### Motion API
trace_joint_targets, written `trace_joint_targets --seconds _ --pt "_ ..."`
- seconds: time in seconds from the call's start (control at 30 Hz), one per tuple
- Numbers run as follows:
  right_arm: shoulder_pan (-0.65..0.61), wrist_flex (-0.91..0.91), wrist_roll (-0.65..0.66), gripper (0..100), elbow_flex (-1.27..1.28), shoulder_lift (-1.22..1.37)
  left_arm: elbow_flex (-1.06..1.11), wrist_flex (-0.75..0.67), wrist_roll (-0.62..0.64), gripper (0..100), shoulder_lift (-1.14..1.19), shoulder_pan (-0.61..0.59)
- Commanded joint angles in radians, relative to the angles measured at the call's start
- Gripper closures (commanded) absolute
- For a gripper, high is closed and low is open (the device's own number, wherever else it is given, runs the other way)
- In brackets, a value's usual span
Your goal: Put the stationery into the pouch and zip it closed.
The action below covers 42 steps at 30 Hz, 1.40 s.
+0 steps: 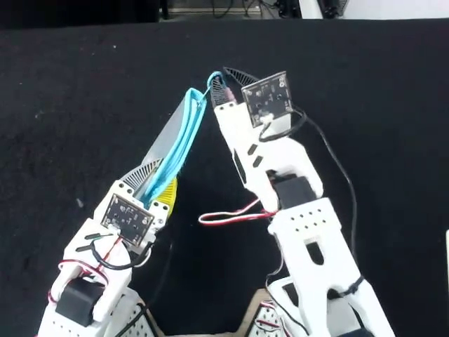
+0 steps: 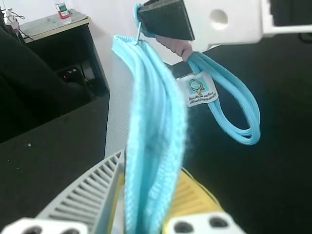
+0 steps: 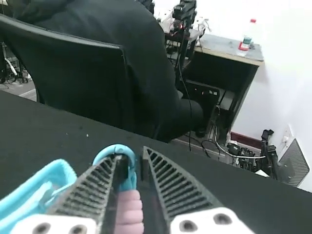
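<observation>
- Between the closed jaws of our left gripper [image 2: 151, 168] sits the near end of the pouch [image 2: 156, 112], held above the worktop [image 1: 70, 105].
- Our right gripper [image 3: 136, 158] is pinched shut on the far end, by the zip pull [image 2: 139, 33] and strap loop [image 2: 243, 114]; the strap's pink wrapped part sits between its jaws.
- We judge the pouch light, soft and floppy: keep both ends taut and tug only the pull.
</observation>
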Motion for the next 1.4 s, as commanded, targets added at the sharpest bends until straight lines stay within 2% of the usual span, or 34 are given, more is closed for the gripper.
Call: trace_joint_targets --seconds 0.0,0.83,1.03,1.27,1.37 --pt "0.112 -0.034 -0.003 98.7 -0.096 0.031 0.067 0.054 0.015 97 0.015 -0.004" --pt "0.112 -0.011 -0.011 98.7 -0.191 0.211 0.065 0.055 0.015 97 0.015 -0.004" --pt "0.086 0.193 -0.003 98.4 -0.191 0.137 0.067 0.054 0.015 97 0.015 -0.004" --pt "-0.026 0.456 -0.009 83.0 -0.185 -0.033 0.071 0.049 0.015 97 0.015 -0.004" --pt "-0.078 0.531 -0.011 82.3 -0.185 -0.116 0.071 0.049 0.015 97 0.015 -0.004"
